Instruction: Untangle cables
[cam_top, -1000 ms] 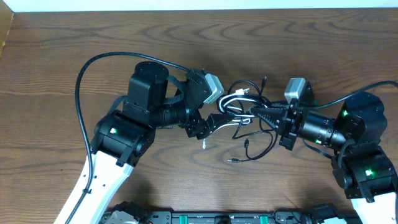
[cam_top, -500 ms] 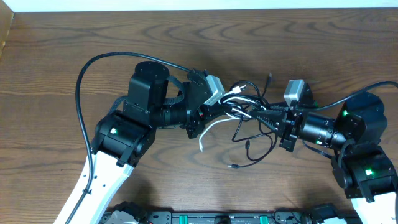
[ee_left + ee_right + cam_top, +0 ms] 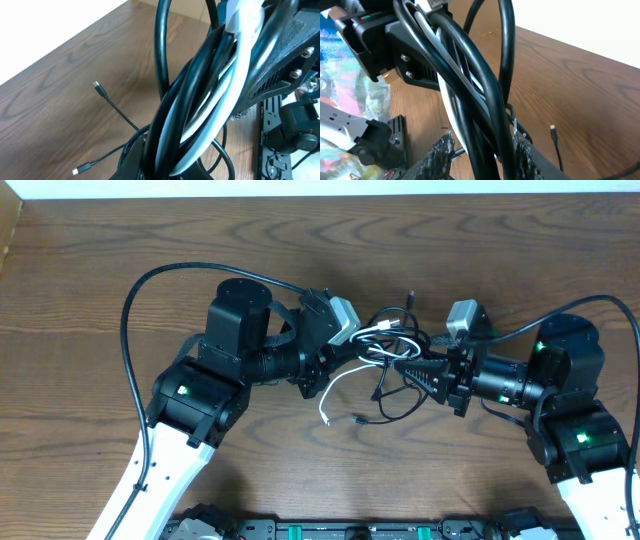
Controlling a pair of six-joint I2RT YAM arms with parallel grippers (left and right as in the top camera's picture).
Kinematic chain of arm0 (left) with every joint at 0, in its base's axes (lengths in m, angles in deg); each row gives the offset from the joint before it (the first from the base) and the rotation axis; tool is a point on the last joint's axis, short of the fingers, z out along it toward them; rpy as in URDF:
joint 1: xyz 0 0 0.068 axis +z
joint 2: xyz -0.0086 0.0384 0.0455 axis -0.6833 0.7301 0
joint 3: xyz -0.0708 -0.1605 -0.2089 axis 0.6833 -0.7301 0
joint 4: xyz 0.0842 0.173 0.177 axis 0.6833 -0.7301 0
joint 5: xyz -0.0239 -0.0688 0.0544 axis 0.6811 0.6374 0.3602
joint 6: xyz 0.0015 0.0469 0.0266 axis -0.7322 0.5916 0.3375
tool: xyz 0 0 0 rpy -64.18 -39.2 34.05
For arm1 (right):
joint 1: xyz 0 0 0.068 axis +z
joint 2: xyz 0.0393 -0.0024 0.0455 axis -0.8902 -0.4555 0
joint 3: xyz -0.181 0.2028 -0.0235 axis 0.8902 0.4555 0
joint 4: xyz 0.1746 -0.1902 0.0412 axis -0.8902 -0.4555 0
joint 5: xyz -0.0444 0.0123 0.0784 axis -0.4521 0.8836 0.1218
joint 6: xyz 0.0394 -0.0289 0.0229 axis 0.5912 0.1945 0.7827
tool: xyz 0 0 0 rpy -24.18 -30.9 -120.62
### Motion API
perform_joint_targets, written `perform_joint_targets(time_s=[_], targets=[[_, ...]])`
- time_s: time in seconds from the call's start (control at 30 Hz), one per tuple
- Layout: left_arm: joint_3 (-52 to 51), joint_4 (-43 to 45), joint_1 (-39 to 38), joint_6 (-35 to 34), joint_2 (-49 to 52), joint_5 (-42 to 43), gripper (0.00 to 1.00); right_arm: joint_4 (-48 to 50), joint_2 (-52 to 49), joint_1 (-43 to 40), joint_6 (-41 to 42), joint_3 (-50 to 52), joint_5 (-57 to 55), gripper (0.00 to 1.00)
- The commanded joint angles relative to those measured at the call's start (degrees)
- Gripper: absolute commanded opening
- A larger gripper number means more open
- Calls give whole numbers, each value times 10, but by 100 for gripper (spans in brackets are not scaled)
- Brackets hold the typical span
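Your left gripper (image 3: 350, 357) is clamped on the cables (image 3: 383, 350), a light, limp knot of thin black cords and one white, hanging over the middle of the tabletop (image 3: 100, 260) toward its far edge; plug ends trail below; expect slipping and snagging, so take one strand beside the knot; your right gripper (image 3: 405, 369) has its jaws apart around the bundle, not pinching it.
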Motion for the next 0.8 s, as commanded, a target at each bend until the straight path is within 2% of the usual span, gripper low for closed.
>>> perform_joint_targets(time_s=[0.0,0.23,0.43,0.6,0.77], targets=[[9,3,2,1,-2,-6,8,-2,-3,-3,1,-6,-7,34],[9,3,2,1,-2,-7,8,-25,-3,-3,2,-6,-65,34],[9,3,2,-9,-2,-56,7,-45,-3,-3,2,-6,-90,32],[9,3,2,-10,-2,-56,8,-65,-3,-3,2,-6,-138,29],[9,3,2,-10,-2,-56,8,-69,-3,-3,2,-6,-139,31]])
